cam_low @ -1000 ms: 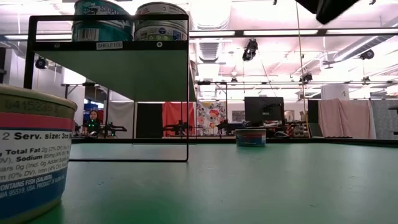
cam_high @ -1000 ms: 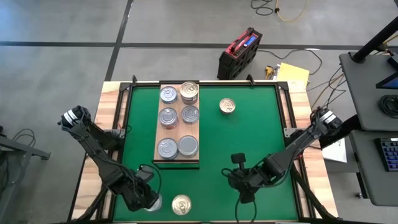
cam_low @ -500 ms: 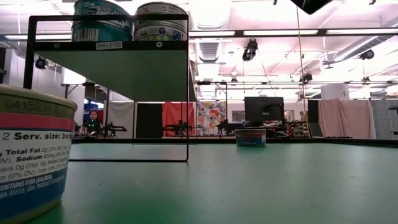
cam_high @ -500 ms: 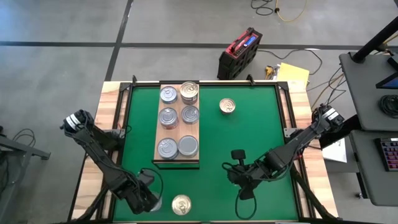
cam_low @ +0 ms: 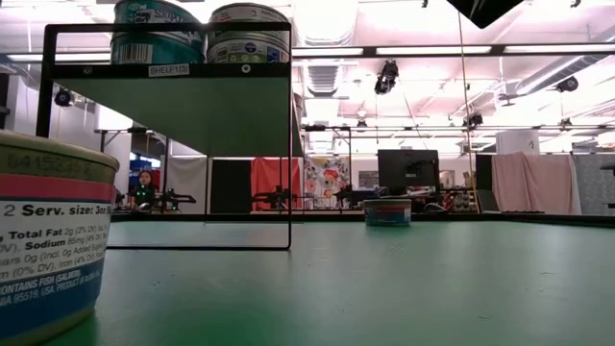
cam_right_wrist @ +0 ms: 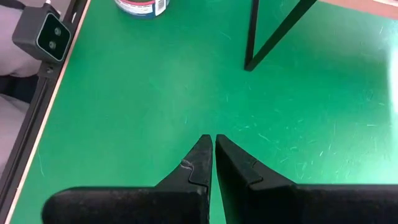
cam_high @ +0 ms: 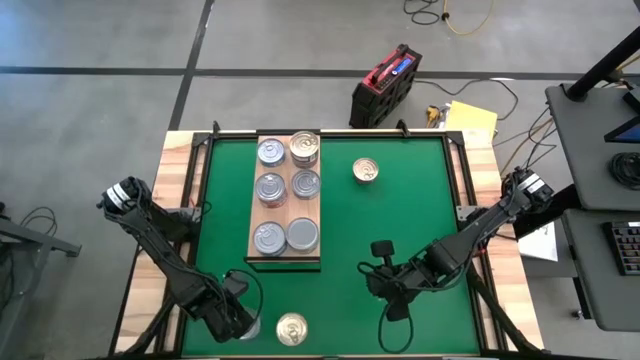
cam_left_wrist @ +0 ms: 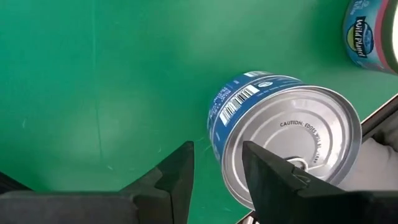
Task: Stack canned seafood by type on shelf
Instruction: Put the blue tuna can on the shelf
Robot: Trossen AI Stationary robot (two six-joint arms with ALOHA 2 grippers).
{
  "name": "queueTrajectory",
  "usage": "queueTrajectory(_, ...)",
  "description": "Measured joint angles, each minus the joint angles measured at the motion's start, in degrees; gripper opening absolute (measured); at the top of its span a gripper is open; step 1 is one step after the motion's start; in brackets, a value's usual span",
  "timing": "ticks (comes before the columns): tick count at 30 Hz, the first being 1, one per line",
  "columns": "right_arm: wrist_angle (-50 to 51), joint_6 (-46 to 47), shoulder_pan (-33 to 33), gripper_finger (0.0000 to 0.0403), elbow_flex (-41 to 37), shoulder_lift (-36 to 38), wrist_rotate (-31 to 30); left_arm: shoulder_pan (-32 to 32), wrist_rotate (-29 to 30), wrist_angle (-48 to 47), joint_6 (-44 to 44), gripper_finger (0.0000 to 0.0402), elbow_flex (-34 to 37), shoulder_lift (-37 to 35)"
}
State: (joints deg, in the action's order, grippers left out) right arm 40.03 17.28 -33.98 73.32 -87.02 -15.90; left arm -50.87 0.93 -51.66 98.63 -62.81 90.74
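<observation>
The shelf [cam_high: 284, 258] is a wooden board on black legs at the mat's far left, with six cans of seafood [cam_high: 288, 185] on it. A gold-lidded can [cam_high: 366, 171] stands on the mat to its right, and another [cam_high: 292, 329] stands at the near edge. Beside that one, my left gripper [cam_high: 236, 318] points down, open, by a blue can with a silver lid [cam_left_wrist: 280, 130]. The gap between its fingers [cam_left_wrist: 217, 149] is partly over that can's edge and partly over bare mat. My right gripper [cam_high: 385, 285] hangs shut [cam_right_wrist: 213, 146] over the mat's near right. My left gripper has one finger [cam_left_wrist: 273, 180] standing over the silver lid's edge [cam_left_wrist: 298, 163] of the blue can, coming from above. Whether that finger touches the lid I cannot tell. The can stands upright on the mat.
In the low view a can [cam_low: 48, 240] looms close at the left, and the shelf's black frame [cam_low: 290, 144] rises behind it. The shelf's leg [cam_right_wrist: 267, 31] shows ahead of my right gripper. Open green mat [cam_high: 400, 220] lies right of the shelf.
My left gripper has sunk a little toward the silver-lidded can at the near edge. The cans and the shelf have kept their places.
</observation>
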Motion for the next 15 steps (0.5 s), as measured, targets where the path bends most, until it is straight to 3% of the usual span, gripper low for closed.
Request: queueTrajectory(15, -0.1, -0.3, 0.0, 0.0013, -0.5, 0.0, -0.2, -0.1, 1.9, 6.5, -0.1, 0.0077, 2.5, 0.0)
